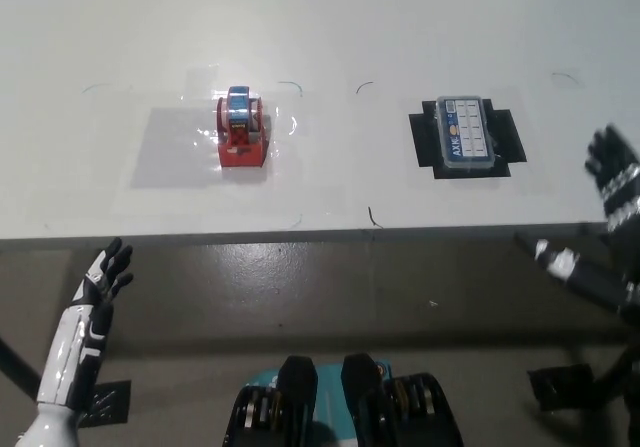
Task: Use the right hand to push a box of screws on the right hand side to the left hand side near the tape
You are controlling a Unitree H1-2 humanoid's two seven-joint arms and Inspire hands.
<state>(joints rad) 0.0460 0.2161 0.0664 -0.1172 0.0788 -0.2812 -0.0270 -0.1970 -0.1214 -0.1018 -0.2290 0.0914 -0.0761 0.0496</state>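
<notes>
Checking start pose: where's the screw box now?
Head view: the screw box sits right of centre on the table, on a black patch, just left of the right hand, far from the tape.

Left of the right hand, the box of screws looks like clear glossy plastic on matt black backing. The tape dispenser, further left, is shiny red plastic; the table is smooth matt white.
</notes>
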